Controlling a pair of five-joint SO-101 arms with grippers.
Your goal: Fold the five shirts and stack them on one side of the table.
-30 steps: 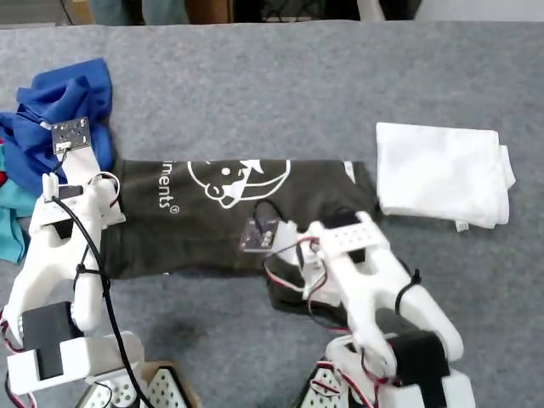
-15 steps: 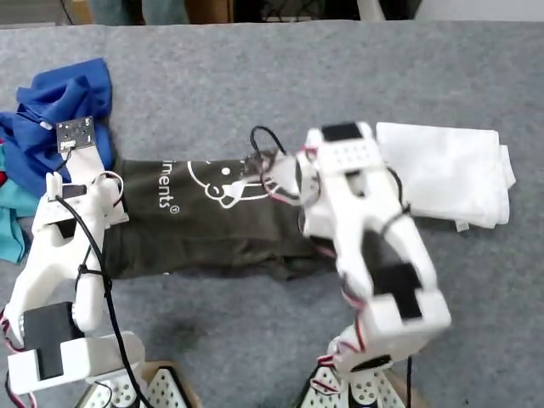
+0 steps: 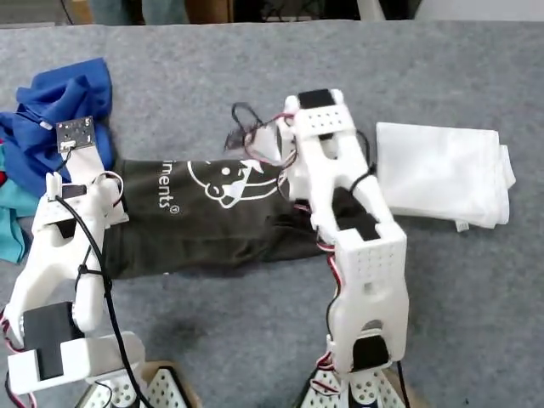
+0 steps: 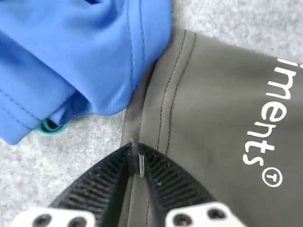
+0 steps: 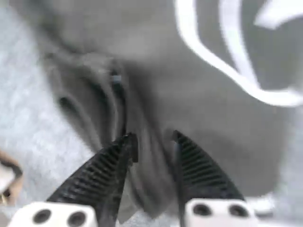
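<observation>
A dark shirt (image 3: 204, 225) with white print lies stretched across the middle of the table. My left gripper (image 4: 137, 155) is shut on the hem at its left end (image 3: 110, 210), beside the crumpled blue shirt (image 4: 71, 61). My right arm (image 3: 340, 195) stretches over the shirt's right part. The right gripper (image 5: 152, 139) is opening around a bunched fold of the dark shirt (image 5: 213, 118), low beside the print. A folded white shirt (image 3: 442, 174) rests at the right side.
A pile of unfolded shirts, blue (image 3: 59, 110) over teal (image 3: 13, 225), sits at the table's left edge. Bare grey tabletop (image 3: 212, 76) runs along the far side and at the front right (image 3: 476, 297).
My right arm has swung from the shirt's near right corner up and leftward, folding the bunched near edge of the dark shirt inward. The left arm has stayed put.
</observation>
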